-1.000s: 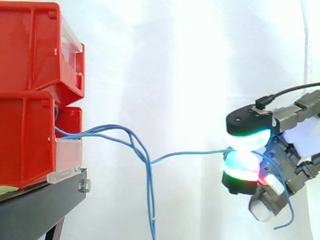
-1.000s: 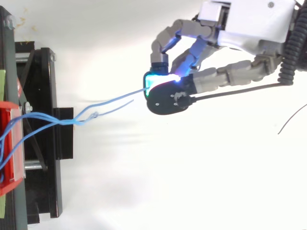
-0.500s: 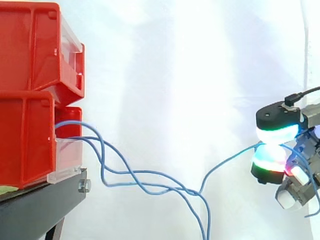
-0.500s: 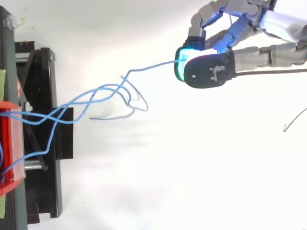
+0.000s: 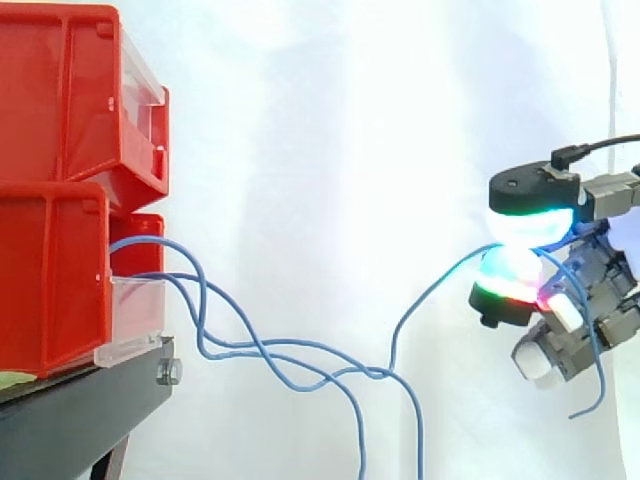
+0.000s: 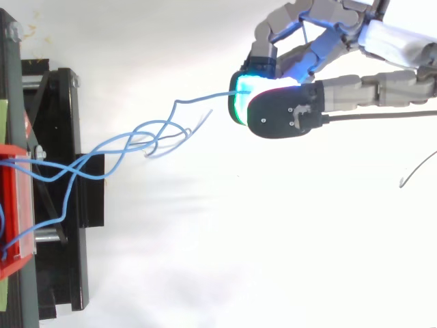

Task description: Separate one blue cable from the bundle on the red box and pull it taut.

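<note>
Side view: blue cable [image 5: 430,285] droops rightward from box [image 5: 50,270] to hand [image 5: 508,287].

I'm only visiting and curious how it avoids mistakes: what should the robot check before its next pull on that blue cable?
1. Hand pinching the cable: ok.
2. Cable taut: not ok, it sags.
3. Cable free of the bundle: not ok, it twists with the others.
4. Bundle running into the box: ok.
5. Far ends fixed inside the box: cannot tell.
</note>
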